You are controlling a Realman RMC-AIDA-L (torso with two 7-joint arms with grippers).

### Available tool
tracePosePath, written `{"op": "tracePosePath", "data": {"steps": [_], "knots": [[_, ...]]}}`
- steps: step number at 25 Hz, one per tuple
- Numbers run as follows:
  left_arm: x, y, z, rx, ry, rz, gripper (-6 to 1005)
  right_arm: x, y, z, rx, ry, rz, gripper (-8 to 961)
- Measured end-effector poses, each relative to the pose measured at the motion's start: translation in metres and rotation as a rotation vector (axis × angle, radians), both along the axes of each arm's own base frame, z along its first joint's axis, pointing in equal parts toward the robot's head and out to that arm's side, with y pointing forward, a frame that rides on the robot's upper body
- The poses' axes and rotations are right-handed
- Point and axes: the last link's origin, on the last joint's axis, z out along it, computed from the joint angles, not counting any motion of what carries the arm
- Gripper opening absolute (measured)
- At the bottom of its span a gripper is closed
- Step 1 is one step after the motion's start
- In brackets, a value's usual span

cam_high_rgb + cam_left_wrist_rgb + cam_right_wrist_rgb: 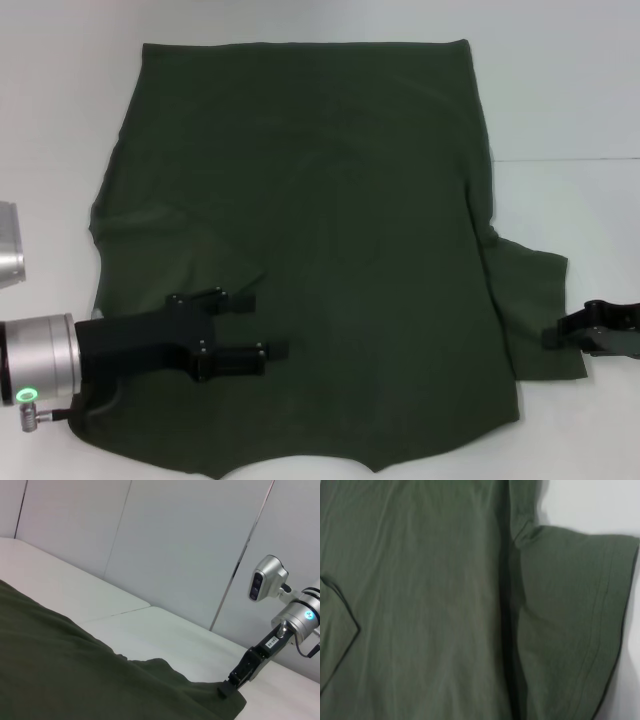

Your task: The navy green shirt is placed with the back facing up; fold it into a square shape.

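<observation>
Navy green shirt (330, 250) flat, neckline at near edge; left hand (262, 325) spread wide over it; right hand (552, 338) at sleeve (grip unclear).

The left gripper (255, 325) sits at about seven o'clock, fingers spread, pointing toward three. The right gripper (552, 337) lies at four o'clock, pointing toward nine.

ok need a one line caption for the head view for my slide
Navy-green shirt spread flat on a white table, open left gripper over its near-left part, right gripper at the right sleeve edge.
</observation>
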Motion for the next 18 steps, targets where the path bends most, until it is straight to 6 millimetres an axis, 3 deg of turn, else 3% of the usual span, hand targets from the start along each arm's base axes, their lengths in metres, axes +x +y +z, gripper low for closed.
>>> {"op": "tracePosePath", "data": {"steps": [5,10,15,18], "knots": [[0.001,0.001,0.000,-0.001,0.000,0.000,941,0.002,0.002,-0.001,0.006,-0.027,0.016,237],[0.002,0.004,0.001,0.003,0.004,0.004,941,0.002,0.002,0.001,0.010,-0.032,0.028,45],[0.004,0.006,0.000,0.003,0.005,0.002,941,0.004,0.003,0.009,0.017,-0.049,0.053,30],[0.004,0.006,0.001,0.002,0.004,0.005,941,0.008,0.004,0.024,0.026,-0.077,0.082,22]]}}
